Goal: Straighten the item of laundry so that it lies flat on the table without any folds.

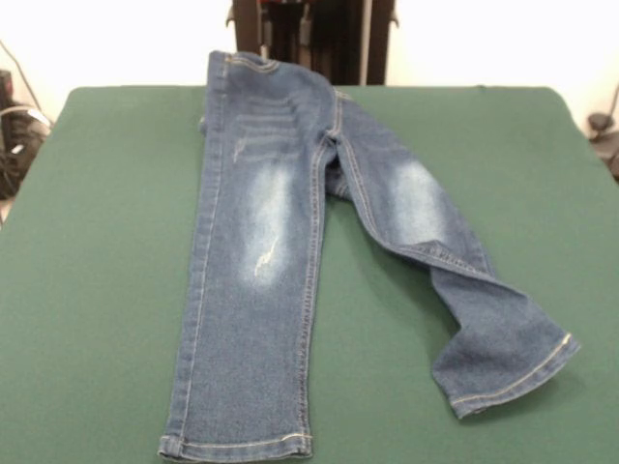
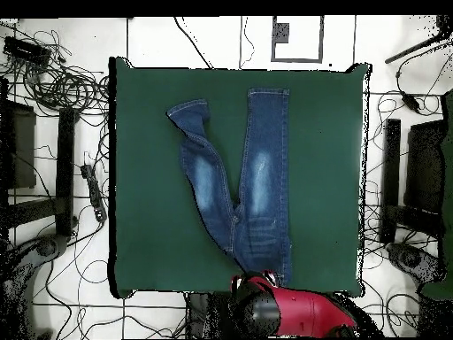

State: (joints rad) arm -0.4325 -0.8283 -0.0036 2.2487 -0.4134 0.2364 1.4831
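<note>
Jeans [image 1: 266, 261] of small size, in blue denim with faded whitish thigh patches and light stitching, lie lengthwise near the middle of the large dark green felt-topped table [image 1: 97, 290], waistband at the robot's edge and hems toward the camera in the front view. Going left to right there, the left-hand leg runs straight and flat down to its hem. The right-hand leg splays outward, and below the pale patch a diagonal crease crosses it where the lower part bends and turns over on itself, so the hem sits skewed. A small pucker shows at the crotch between the legs.

To do this step well, I judge the bent leg's cuff should be taken at its outer corner and drawn away from the waistband along the leg's own line until the crease opens, without dragging the flat leg.

The red and black arm [image 2: 283, 310] shows, at the overhead view's bottom edge over the waistband; the pincer itself is open above the jeans and holds nothing.
</note>
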